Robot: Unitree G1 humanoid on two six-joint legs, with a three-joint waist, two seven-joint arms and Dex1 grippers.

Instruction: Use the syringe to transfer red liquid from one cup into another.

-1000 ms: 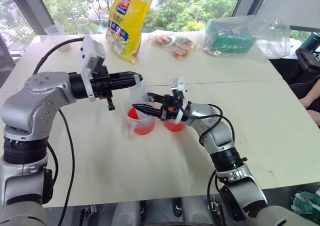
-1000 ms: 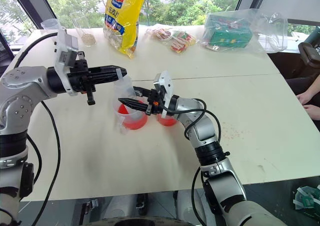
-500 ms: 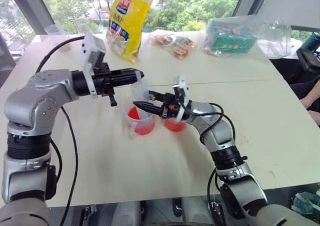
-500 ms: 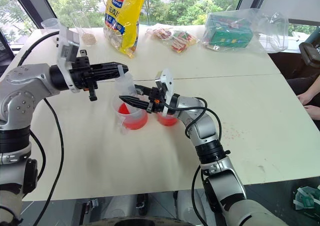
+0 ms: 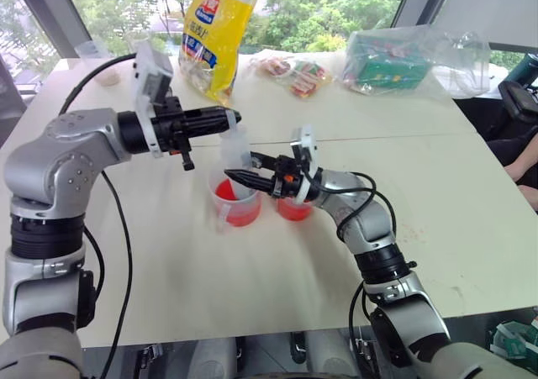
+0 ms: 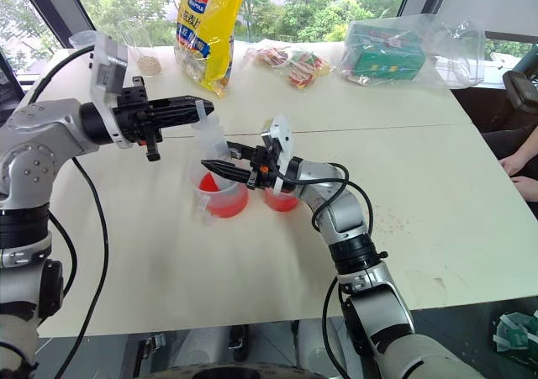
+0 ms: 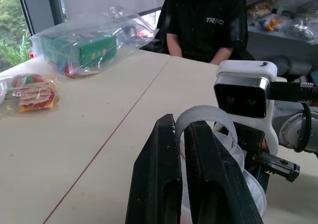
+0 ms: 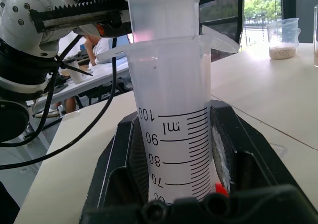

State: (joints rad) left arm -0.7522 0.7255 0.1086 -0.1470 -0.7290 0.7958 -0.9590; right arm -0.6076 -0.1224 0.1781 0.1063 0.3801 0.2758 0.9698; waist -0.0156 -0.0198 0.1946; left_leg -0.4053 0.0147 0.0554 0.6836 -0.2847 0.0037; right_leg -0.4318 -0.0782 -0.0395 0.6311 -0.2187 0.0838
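Drawing red liquid w/ syringe point(image 5: 238, 162) over handled cup point(image 5: 234, 201)

Right fingers point(image 5: 236, 177) shut on barrel to steady it upright, tip down in handled cup; left fingers point(image 5: 225, 115) shut on plunger top at 12 o'clock, likely to pull up. Handled cup holds red liquid point(image 5: 237, 207); smaller cup point(image 5: 293, 209) at its 3 o'clock, also red inside, on desk point(image 5: 277, 270).

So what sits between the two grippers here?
The syringe: the left gripper pinches its plunger top and the right gripper clamps the barrel, over the handled cup, seen in the left eye view.
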